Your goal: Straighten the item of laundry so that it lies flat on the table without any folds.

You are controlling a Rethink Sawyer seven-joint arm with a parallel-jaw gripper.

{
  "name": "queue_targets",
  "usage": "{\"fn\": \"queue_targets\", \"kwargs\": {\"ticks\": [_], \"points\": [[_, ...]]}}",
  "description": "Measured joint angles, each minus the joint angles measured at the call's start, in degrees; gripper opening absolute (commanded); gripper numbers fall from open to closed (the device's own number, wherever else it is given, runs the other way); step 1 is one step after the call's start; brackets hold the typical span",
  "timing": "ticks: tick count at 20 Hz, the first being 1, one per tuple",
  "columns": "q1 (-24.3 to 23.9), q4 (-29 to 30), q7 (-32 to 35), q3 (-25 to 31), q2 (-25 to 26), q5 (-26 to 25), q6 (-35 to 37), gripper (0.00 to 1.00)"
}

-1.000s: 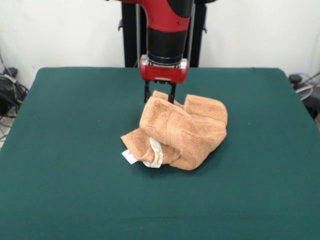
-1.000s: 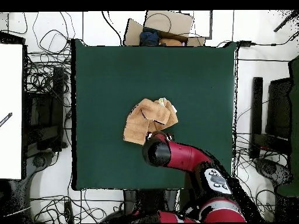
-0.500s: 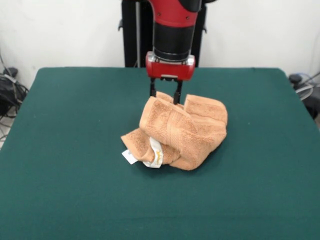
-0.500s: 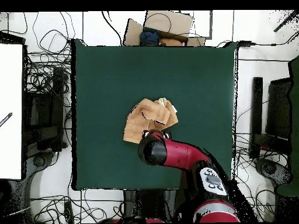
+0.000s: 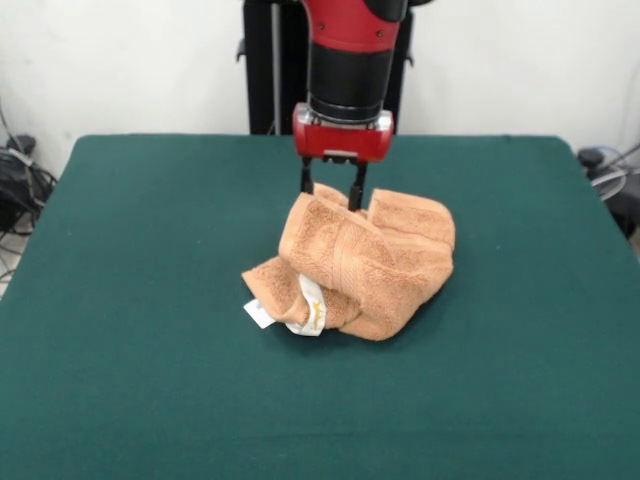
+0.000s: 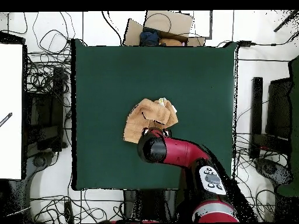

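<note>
The orange-tan towel (image 5: 360, 265) lies crumpled in a thick folded heap at the middle of the dark green table (image 5: 130, 250). Its white tags (image 5: 300, 312) stick out at the near left. My gripper (image 5: 332, 195) hangs straight down over the heap's far edge. Its two black fingers (image 5: 307, 183) are apart, and a raised fold of towel shows between them. In the overhead view the towel (image 6: 149, 119) lies mid-table (image 6: 105, 76), and the red arm (image 6: 175, 153) covers its lower edge and hides the gripper.
The black pedestal (image 5: 265, 70) stands behind the table's far edge. In the overhead view, a cardboard box (image 6: 163, 26) sits beyond the top edge, a white panel (image 6: 10, 111) is at the left, and cables lie all around the table.
The gripper has shifted a little to the right in the front view, along the towel's far edge. The finger gap looks the same. The towel has not moved.
</note>
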Motion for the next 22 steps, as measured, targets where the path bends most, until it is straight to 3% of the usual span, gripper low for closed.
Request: {"fn": "queue_targets", "kwargs": {"ticks": [22], "points": [[0.7,-1.6,0.0,0.0,0.0,1.0,0.4,1.00]]}}
